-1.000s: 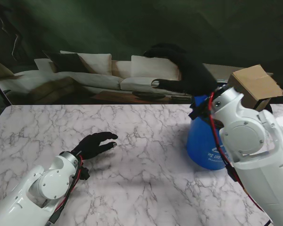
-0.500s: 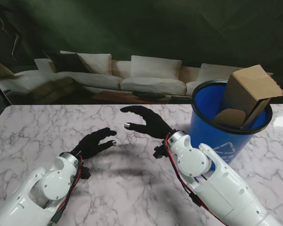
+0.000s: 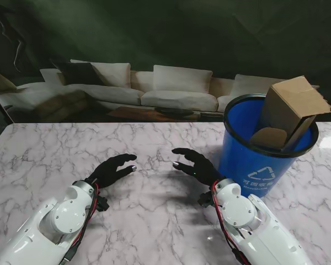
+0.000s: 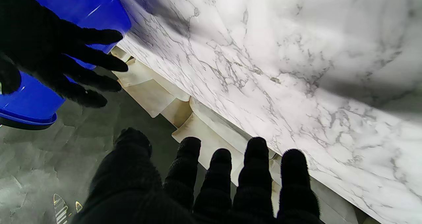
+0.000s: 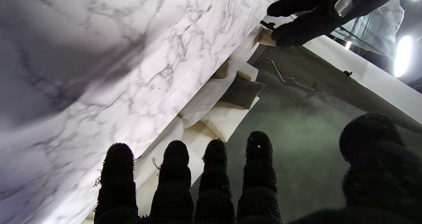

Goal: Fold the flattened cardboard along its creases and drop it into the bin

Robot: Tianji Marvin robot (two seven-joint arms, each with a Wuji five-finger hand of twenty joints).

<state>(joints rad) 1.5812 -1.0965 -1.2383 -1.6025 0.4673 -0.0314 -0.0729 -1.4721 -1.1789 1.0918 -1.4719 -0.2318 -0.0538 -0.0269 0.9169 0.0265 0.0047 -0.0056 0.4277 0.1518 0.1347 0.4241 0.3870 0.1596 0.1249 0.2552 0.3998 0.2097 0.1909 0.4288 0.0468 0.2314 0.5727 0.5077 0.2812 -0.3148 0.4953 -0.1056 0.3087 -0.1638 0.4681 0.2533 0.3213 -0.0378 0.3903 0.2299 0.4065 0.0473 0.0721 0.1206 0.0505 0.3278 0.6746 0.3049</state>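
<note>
The folded cardboard (image 3: 291, 113) stands tilted inside the blue bin (image 3: 254, 165), projecting past its rim. The bin sits just beside the right hand (image 3: 196, 164), on its outer side. Both the right hand and the left hand (image 3: 113, 169) hover above the marble worktop (image 3: 154, 221), fingers spread, holding nothing.

On my right wrist camera I see the right hand (image 5: 230, 184) with its black-gloved fingers (image 5: 258, 158) spread, holding nothing, over the marble table (image 5: 99, 69). The left hand (image 5: 316, 13) shows beyond, fingers apart, and a pale sofa (image 5: 217, 105) lies past the table edge.
</note>
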